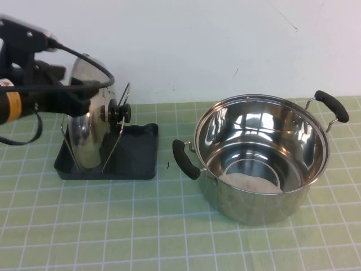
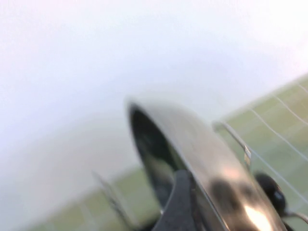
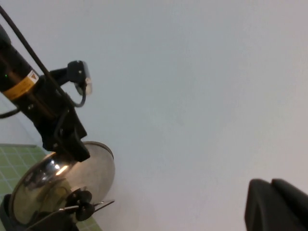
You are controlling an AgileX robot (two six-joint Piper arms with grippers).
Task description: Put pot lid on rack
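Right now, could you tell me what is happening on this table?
The left gripper is open at the rim of the pot lid, which stands on edge between the wire uprights of the rack. The open pot sits apart on the robot's right. The right gripper is off the table, out of the high view.

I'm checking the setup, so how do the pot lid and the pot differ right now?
The pot lid stands on edge in the rack, with the left gripper at its rim; the pot sits upright and open on the mat. The lid has one black knob, the pot two black handles. Both are shiny steel.
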